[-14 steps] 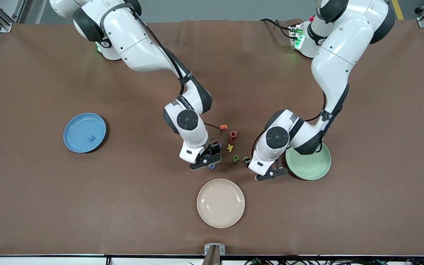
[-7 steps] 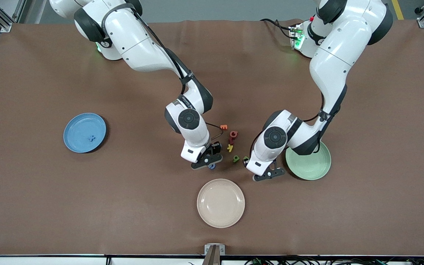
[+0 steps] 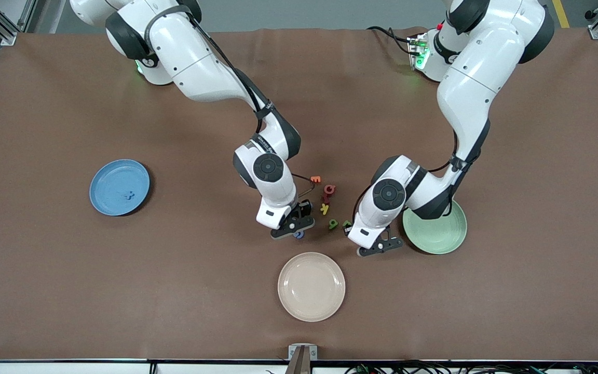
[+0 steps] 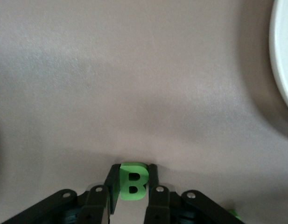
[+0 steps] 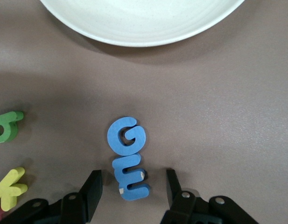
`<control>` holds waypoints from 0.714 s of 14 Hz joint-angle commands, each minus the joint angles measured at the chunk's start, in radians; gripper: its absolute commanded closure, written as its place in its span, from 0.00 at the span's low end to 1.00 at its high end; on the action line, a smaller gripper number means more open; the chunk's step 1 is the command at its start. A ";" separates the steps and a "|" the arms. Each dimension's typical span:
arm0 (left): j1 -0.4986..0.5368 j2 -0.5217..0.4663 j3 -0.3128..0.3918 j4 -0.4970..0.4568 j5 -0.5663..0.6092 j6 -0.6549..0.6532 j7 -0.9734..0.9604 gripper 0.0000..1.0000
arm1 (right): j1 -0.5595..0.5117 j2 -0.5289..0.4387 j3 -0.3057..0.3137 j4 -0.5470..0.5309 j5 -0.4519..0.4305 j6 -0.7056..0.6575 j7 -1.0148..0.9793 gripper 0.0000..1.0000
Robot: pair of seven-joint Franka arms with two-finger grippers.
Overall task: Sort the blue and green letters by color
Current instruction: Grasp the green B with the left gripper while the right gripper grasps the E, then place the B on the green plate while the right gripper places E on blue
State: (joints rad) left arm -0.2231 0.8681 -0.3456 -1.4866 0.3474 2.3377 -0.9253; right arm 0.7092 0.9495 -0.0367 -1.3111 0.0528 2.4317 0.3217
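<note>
Left gripper [image 4: 132,201] pinches the green B [image 4: 132,181] over the cloth beside the green plate [image 3: 442,235]. Right gripper [image 5: 133,190] hangs spread around the blue m [image 5: 131,183], which probably touches the blue G [image 5: 126,136]; closing could drag both.

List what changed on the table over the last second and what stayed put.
Little moved. The left tool, shut on the green B, shifted slightly toward the table's middle, beside the green plate. The right tool edged a little away from the cream plate, open over the blue G. Plates and loose letters stayed.
</note>
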 commanded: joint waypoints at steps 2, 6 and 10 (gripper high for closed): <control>0.019 -0.018 0.005 0.009 -0.001 -0.012 -0.010 0.82 | 0.015 0.023 -0.009 0.026 -0.033 0.013 0.023 0.48; 0.096 -0.092 -0.039 -0.027 0.001 -0.110 0.005 0.82 | 0.013 0.026 -0.009 0.026 -0.047 0.013 0.017 0.70; 0.266 -0.190 -0.127 -0.168 0.004 -0.112 0.135 0.82 | -0.008 0.009 -0.009 0.026 -0.047 -0.008 0.031 1.00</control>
State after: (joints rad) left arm -0.0410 0.7652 -0.4314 -1.5333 0.3474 2.2248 -0.8463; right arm 0.7111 0.9500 -0.0430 -1.3051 0.0149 2.4356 0.3311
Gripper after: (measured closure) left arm 0.718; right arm 0.731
